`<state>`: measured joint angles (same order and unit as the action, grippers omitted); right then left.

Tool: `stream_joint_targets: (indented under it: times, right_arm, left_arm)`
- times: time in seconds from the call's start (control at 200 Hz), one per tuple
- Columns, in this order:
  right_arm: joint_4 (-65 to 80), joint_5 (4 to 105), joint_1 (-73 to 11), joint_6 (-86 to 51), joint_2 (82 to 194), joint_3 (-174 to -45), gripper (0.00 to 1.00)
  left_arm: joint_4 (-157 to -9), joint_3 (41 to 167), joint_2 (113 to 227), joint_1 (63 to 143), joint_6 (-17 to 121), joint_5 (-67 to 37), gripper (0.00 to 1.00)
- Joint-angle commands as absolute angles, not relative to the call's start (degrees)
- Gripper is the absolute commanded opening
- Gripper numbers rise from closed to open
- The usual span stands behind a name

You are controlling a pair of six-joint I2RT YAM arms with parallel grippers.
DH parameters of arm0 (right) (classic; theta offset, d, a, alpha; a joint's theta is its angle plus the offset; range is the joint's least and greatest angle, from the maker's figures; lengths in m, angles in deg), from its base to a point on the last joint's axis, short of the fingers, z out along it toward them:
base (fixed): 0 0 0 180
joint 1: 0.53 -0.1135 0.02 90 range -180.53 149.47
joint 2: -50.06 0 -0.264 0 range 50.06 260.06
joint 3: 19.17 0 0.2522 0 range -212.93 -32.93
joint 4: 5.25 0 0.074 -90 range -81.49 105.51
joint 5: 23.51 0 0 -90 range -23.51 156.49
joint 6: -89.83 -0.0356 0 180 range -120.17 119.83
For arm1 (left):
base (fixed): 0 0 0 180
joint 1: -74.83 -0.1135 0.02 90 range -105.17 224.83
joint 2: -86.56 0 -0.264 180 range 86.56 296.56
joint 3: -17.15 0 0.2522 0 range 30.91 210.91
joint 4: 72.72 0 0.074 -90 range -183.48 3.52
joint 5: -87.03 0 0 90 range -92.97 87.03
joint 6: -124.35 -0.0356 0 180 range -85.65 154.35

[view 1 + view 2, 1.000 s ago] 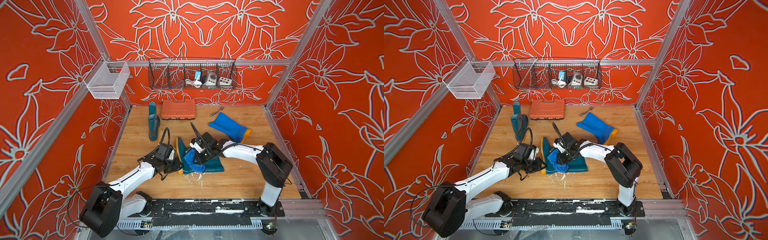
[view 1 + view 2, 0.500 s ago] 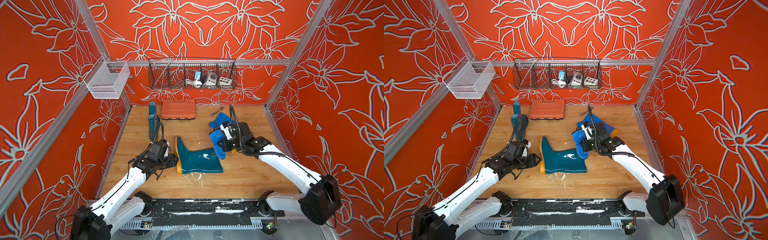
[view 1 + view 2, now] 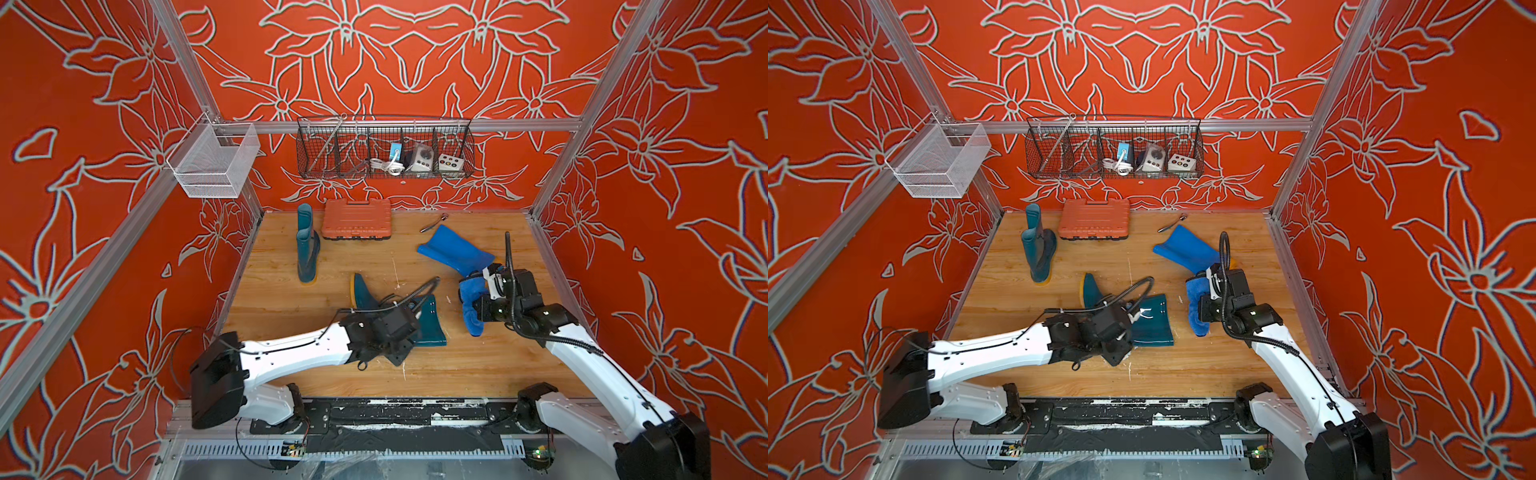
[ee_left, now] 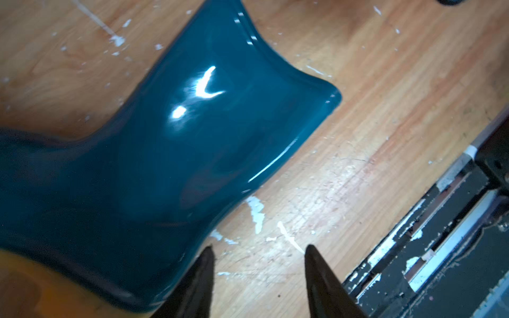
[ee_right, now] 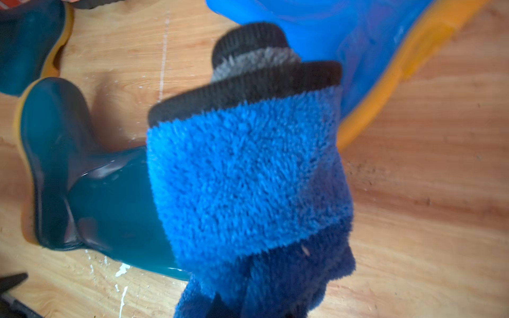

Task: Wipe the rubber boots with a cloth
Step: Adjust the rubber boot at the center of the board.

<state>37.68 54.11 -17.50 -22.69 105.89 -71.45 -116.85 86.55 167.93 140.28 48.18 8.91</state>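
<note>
A dark teal rubber boot (image 3: 430,328) (image 4: 192,137) lies on its side mid-floor, sole to the left. My left gripper (image 4: 258,247) hangs over its shaft near the front edge, open, with only bare floor between the fingers; one fingertip is at the boot's edge. A second teal boot (image 3: 307,253) stands upright at the back left. The bright blue boot (image 3: 453,249) (image 5: 358,41) lies at the right. My right gripper (image 3: 478,307) is shut on the fuzzy blue cloth (image 3: 471,303) (image 5: 248,179), which hangs between the lying teal boot and the blue boot and hides the fingers.
An orange ribbed case (image 3: 357,218) lies at the back wall beside the upright boot. A small metal tool (image 3: 432,224) lies behind the blue boot. A black wire basket (image 3: 384,151) and a white mesh basket (image 3: 212,162) hang on the walls. The black front rail (image 4: 440,247) runs close to my left gripper.
My right arm carried the cloth off the lying teal boot to the right, beside the blue boot. My left gripper opened and moved from the sole end along to the shaft.
</note>
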Motion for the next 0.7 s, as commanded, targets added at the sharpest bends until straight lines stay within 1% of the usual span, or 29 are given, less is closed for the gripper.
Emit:
stream_joint_targets:
  times: [0.0,0.195,0.44,0.59,0.691]
  right_arm:
    - [36.8,52.8,-15.8,-25.6,105.6,-69.9,0.00]
    - [35.4,51.4,-14.4,-26.2,106.6,-68.8,0.00]
    - [32.9,49.0,-14.3,-27.1,108.5,-67.8,0.00]
    - [33.6,49.1,-14.2,-26.5,107.9,-67.5,0.00]
    - [33.4,49.0,-14.2,-26.3,107.4,-66.4,0.00]
  left_arm:
    - [-118.4,89.0,172.5,145.4,39.2,16.0,0.53]
    - [-116.3,90.3,178.4,147.9,34.9,14.8,0.56]
    - [-113.6,93.3,185.3,148.0,31.2,21.0,0.58]
    - [-118.2,102.1,194.7,148.0,29.5,28.0,0.58]
    - [-118.8,105.3,200.0,148.0,28.6,31.1,0.58]
